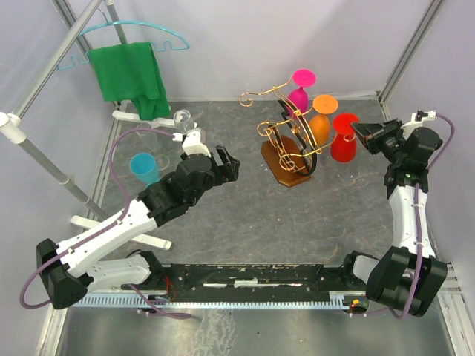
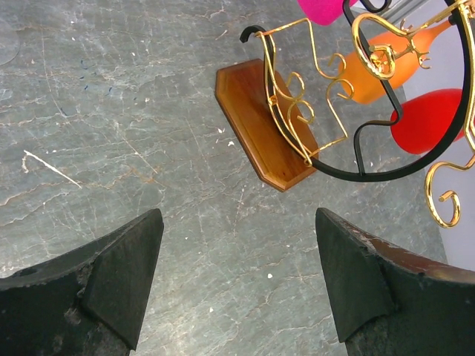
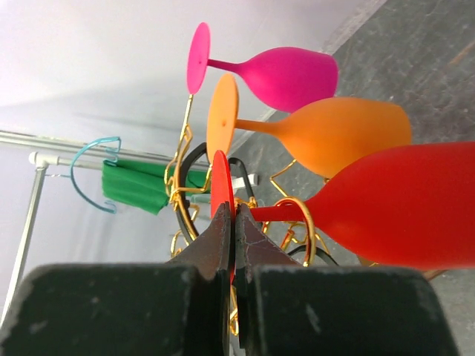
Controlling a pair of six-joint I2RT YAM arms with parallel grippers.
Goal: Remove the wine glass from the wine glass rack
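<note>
The right pincer (image 3: 231, 216) is clenched at the foot of the red plastic wine glass (image 3: 401, 204), but actual contact is unclear. The left pincer (image 2: 237, 215) hangs released. In its view, the curly gold wire wine glass rack (image 2: 249, 111) is cropped.

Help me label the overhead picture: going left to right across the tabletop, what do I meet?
Turquoise cup → clear glass → left end effector → wine glass rack → red wine glass.

Robotics lab test cell.
Walled in by plain white panels (image 1: 297, 37), with grey marbled bench (image 1: 252, 215), metal poles (image 1: 44, 162) and black mounting rail (image 1: 245, 276).
</note>
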